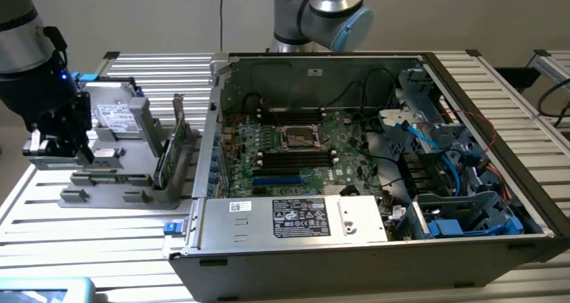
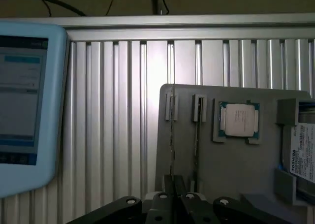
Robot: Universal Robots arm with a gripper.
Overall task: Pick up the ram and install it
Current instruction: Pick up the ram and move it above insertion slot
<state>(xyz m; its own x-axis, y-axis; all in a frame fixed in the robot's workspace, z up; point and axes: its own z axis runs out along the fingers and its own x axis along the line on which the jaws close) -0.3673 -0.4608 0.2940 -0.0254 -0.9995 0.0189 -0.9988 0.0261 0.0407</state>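
The ram (image 2: 172, 135) is a thin stick seen edge-on, lifted out of a slot of the grey parts tray (image 2: 236, 160). A second thin stick (image 2: 197, 135) stands in the slot beside it. My gripper (image 2: 176, 187) hovers over the near end of these slots, its fingers shut on the ram. In the exterior view the gripper (image 1: 67, 153) hangs over the tray (image 1: 107, 199) at the exterior view's left, well away from the open computer case (image 1: 356, 243). The motherboard (image 1: 294, 149) with its long black and blue slots lies exposed inside the case.
On the tray sit a processor chip (image 2: 239, 119) and a hard drive (image 2: 302, 155). A green card (image 1: 165, 157) stands on edge at the tray side nearest the case. A pale blue tablet (image 2: 24, 111) lies on the slatted table. A second arm's base (image 1: 321, 16) stands behind the case.
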